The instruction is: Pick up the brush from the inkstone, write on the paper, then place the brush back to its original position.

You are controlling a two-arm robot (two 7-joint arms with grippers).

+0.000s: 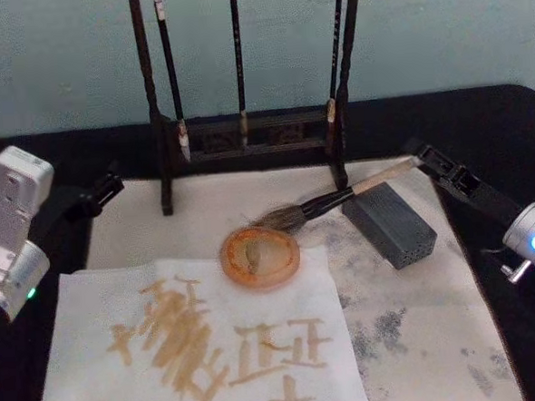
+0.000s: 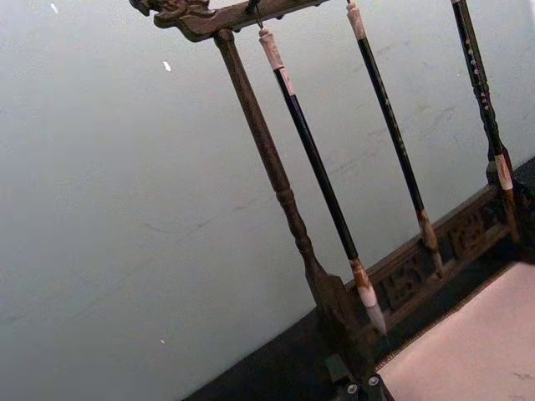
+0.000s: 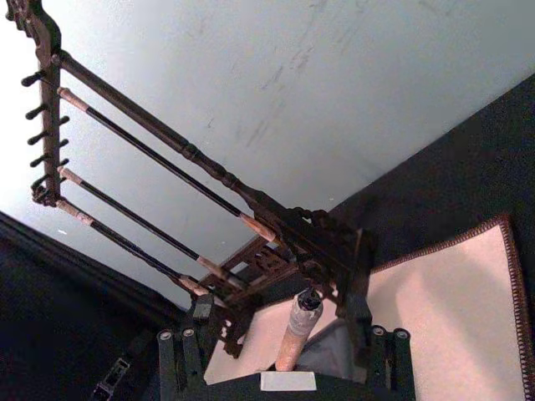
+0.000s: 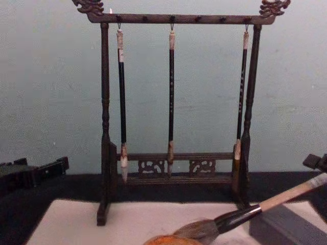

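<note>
with strokes already on the paper (image 1: 92,302), the right gripper (image 1: 426,161) is straddling the brush (image 1: 340,196) handle's end, jaws wide, bristles lying on the inkstone (image 1: 230,257), seemingly finishing the return and needing a clean retreat, while the left gripper (image 1: 103,188) is idling beside the paper.

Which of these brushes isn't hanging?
The thick tan-handled brush: it lies slanted, bristles at the orange dish, handle on the grey block. The three thin black ones hang from the rack.

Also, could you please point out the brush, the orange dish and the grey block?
brush (image 1: 384,177): head view, tan handle.
orange dish (image 1: 294,258): head view, right rim.
grey block (image 1: 388,216): head view, top face.
</note>
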